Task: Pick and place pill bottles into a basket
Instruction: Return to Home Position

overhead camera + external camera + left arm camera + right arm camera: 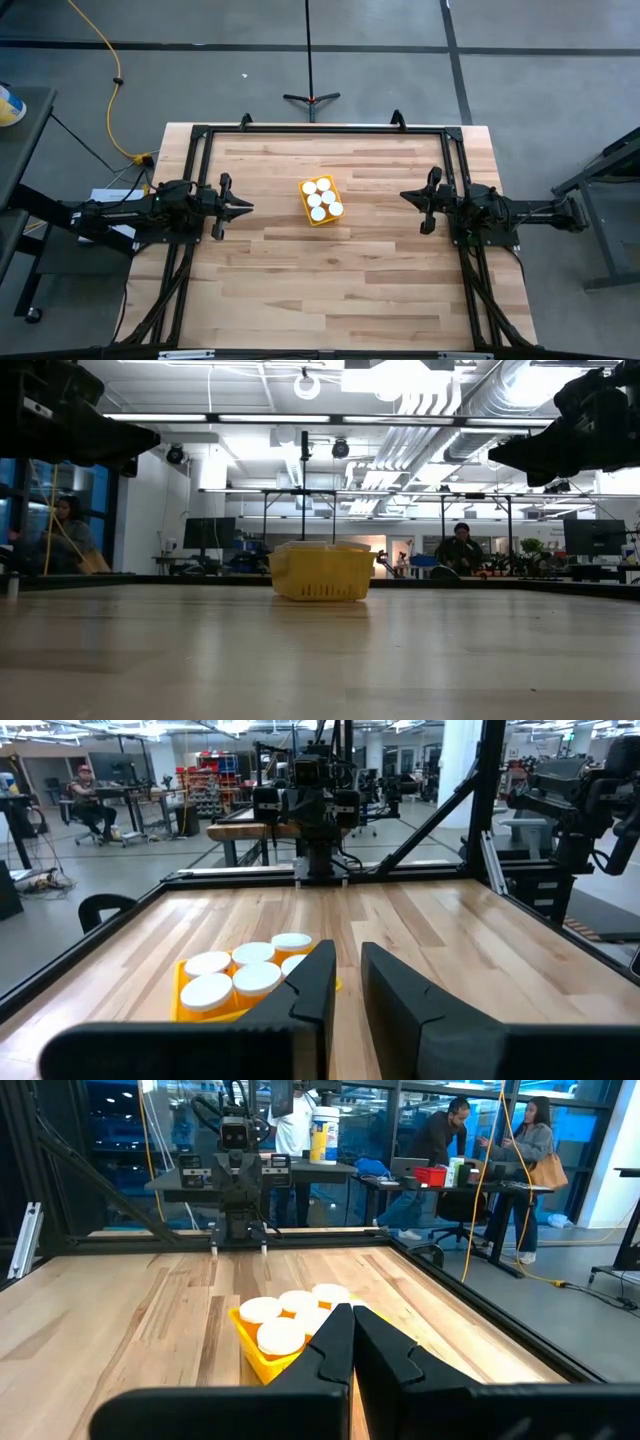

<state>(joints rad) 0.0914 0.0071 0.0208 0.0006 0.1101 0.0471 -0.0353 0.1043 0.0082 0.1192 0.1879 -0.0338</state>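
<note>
The yellow basket (304, 190) stands on its base at the middle of the wooden table. Several pill bottles with round white caps (322, 198) stand upright inside it, close together. The basket also shows in the low view (320, 578), the left wrist view (182, 988) and the right wrist view (248, 1348). My left gripper (247, 207) hovers left of the basket, pointing at it, its fingers a narrow gap apart (347, 952) and empty. My right gripper (404, 195) hovers right of the basket, pointing at it, shut and empty (352, 1312).
A black metal frame (320, 129) runs along the table's far, left and right edges. Bare wood lies between each gripper and the basket and toward the near edge. People sit at desks in the room beyond the table (450, 1140).
</note>
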